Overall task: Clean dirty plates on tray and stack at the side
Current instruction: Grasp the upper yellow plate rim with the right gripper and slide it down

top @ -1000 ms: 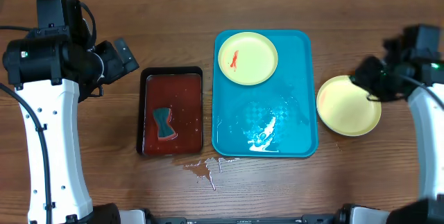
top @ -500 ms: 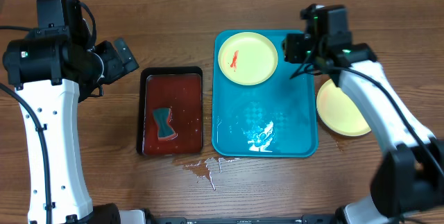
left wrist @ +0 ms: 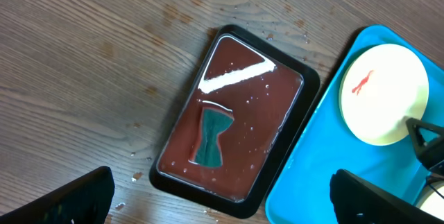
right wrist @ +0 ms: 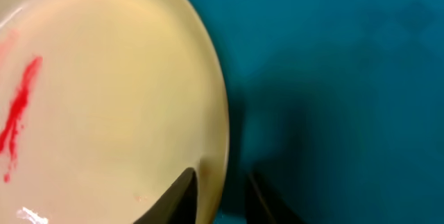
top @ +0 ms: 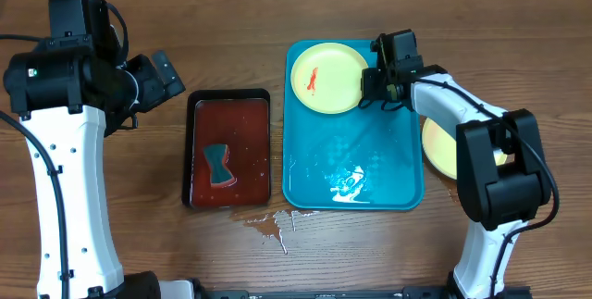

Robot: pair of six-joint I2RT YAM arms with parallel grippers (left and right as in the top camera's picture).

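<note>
Overhead, the right arm reaches in low across the far end of the large turquoise rectangular plastic tray [top: 388,155], its elbow doubled back over the wood right of the tray. The right gripper [top: 372,86] sits at the right rim of a round pale yellow-green plastic plate [top: 330,77] marked with one red sauce streak. On the right wrist view the fingers [right wrist: 182,191] straddle that rim, one on the plate's face and one over bare tray, narrowly parted. Whether they pinch it cannot be told. A second yellow-green plate [top: 442,146] lies to the right of this gripper on the wood tabletop [top: 139,216], partly under the arm. Ahead and below the fingers, the tray floor is bare except for a wet patch [top: 350,180]. The left gripper [top: 162,72] hangs spread wide, raised above a black-rimmed dark red tray [top: 228,94] holding a teal sponge [top: 218,165].
</note>
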